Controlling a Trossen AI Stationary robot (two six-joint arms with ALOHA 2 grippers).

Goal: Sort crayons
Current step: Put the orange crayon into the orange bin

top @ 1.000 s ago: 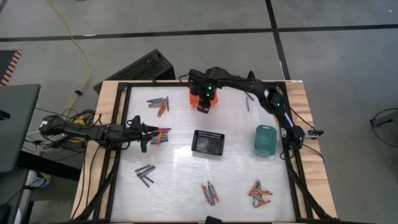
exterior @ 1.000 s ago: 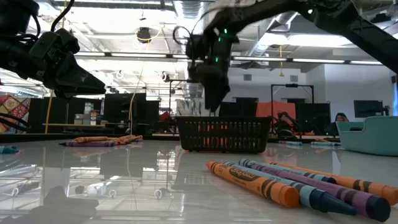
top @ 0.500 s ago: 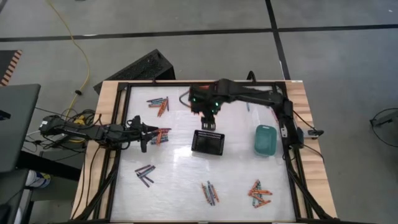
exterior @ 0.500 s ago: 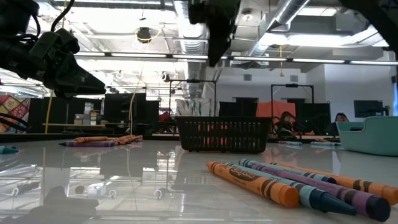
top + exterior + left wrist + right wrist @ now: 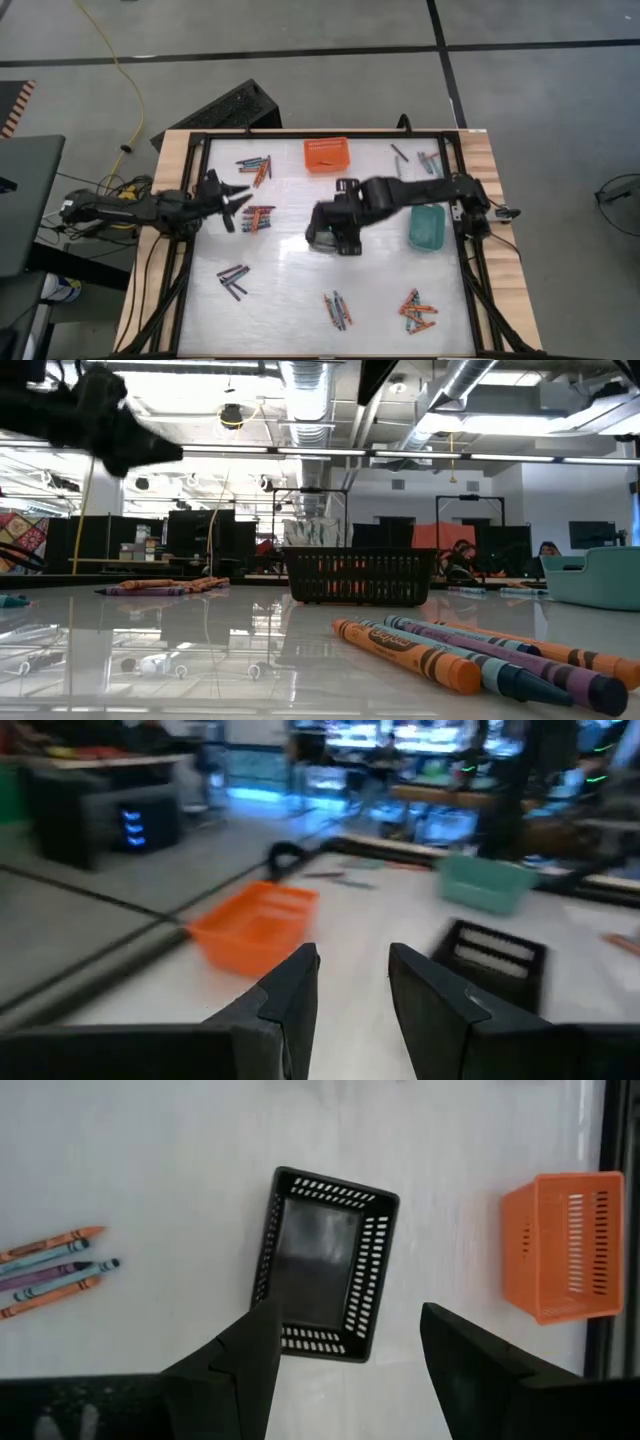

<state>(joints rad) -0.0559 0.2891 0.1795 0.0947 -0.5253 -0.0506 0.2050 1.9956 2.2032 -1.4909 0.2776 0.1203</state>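
Since the earlier frame the right gripper (image 5: pixel 335 228) has swung from the small orange plastic mesh basket (image 5: pixel 326 154) at top centre down over the small black mesh basket (image 5: pixel 322 240) in mid-frame, jaws spread wide and empty. The left gripper (image 5: pixel 238 198), partly open with nothing visibly held, hovers at centre left well above a cluster of thin wax crayons (image 5: pixel 260 216). Other crayons lie in heaps around the white tabletop (image 5: pixel 290 290). To do this well, the right arm should probably pick one crayon, approaching from straight overhead.
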